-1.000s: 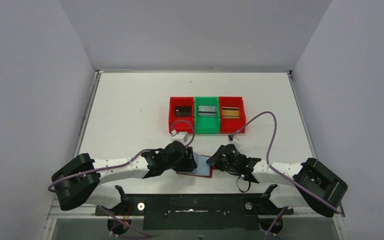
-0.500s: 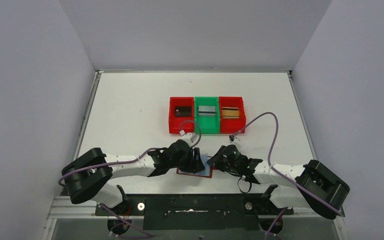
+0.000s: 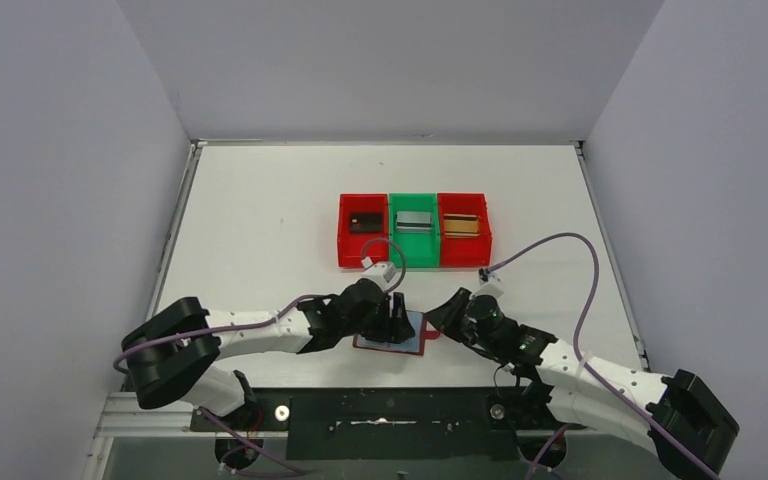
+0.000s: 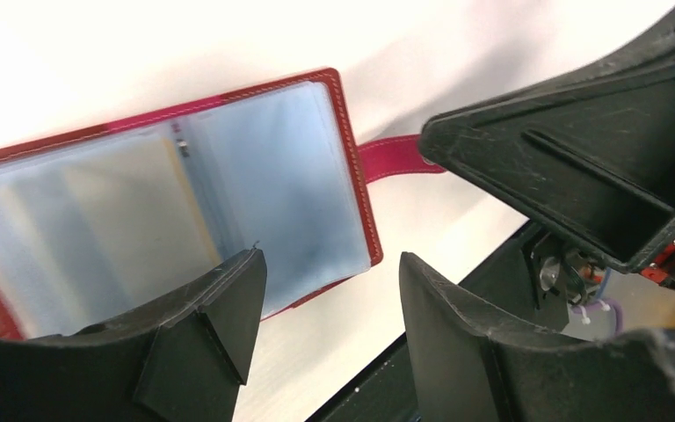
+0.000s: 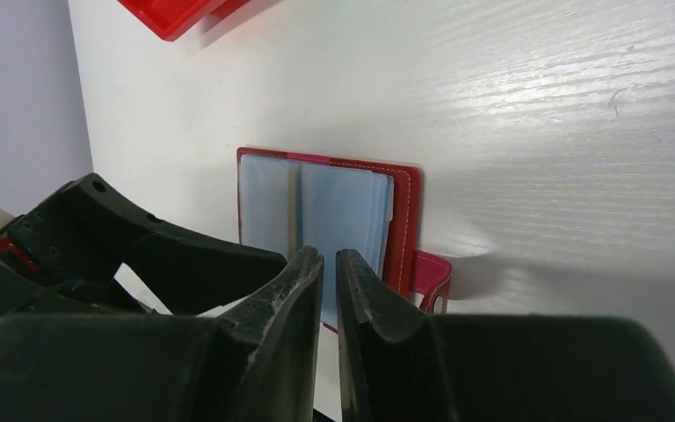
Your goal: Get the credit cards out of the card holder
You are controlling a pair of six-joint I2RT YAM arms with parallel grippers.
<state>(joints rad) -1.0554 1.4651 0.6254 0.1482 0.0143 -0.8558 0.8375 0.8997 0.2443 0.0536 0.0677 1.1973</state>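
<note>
The card holder (image 3: 410, 336) lies open and flat near the table's front edge, with bluish clear sleeves (image 4: 272, 176) facing up and its red clasp tab (image 5: 431, 281) sticking out to the right. My left gripper (image 4: 330, 290) hovers open over the holder's near right corner with nothing between its fingers. My right gripper (image 5: 330, 259) sits just right of the holder (image 5: 343, 211), its jaws nearly together with a thin slit and nothing in it. A black credit card (image 3: 364, 222), a silver one (image 3: 414, 221) and a gold one (image 3: 462, 225) lie in the bins. Whether any card sits in the sleeves I cannot tell.
Three bins stand in a row mid-table: red (image 3: 345, 250), green (image 3: 412, 258), red (image 3: 467, 258). The black front rail (image 3: 390, 400) runs right below the holder. The two gripper heads are close together over the holder, and purple cables loop above both arms.
My left gripper slid right onto the holder and opened a little wider. My right arm drew back to the right and its jaws parted slightly. The holder stayed put.
</note>
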